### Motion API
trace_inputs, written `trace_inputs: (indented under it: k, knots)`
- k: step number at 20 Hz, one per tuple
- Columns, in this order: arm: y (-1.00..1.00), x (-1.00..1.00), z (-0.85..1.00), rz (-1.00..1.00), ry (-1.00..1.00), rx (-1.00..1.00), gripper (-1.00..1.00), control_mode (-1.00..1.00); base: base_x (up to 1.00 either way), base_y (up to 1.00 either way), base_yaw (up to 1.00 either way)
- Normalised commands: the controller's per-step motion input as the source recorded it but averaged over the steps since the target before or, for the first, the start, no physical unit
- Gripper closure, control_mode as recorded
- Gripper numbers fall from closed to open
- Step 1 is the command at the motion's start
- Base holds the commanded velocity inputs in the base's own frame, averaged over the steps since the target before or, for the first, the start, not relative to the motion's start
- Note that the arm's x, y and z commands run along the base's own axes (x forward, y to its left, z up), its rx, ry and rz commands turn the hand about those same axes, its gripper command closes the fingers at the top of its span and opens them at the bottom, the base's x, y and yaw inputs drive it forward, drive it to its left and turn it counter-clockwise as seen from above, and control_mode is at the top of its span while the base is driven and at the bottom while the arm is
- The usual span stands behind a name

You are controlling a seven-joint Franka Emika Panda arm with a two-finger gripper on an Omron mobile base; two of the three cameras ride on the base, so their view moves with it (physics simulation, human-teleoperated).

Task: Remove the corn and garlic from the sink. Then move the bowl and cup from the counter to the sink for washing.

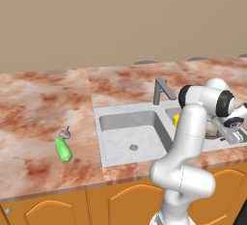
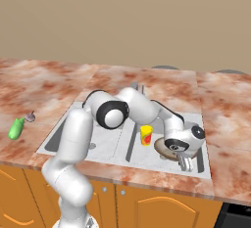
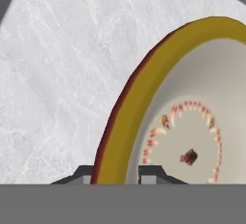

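Corn [image 1: 63, 150]: lies on the marble tabletop [image 1: 43, 103], left of the sink [image 1: 126, 114]; garlic [image 1: 65, 133] just beside its far end; cup [image 2: 146, 135]: upright in the right basin; bowl [image 2: 166, 147]: in the same basin, just right of the cup; hand [image 2: 185, 164]: low over the bowl, fingers [image 3: 152, 173] straddling its yellow rim, one on each side; whether they pinch it I cannot tell.
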Motion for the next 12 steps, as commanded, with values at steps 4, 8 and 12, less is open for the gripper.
trace_inputs:
  k: [4, 8, 12]
  knots:
    - [0.12, 0.03, -0.21, 0.03, 0.00, 0.00, 1.00, -1.00, 0.00, 0.00, 0.00]
    - [0.11, 0.05, -0.23, 0.02, 0.00, 0.00, 1.00, -1.00, 0.00, 0.00, 0.00]
    - [0.10, 0.04, -0.22, 0.01, 0.00, 0.00, 1.00, -1.00, 0.00, 0.00, 0.00]
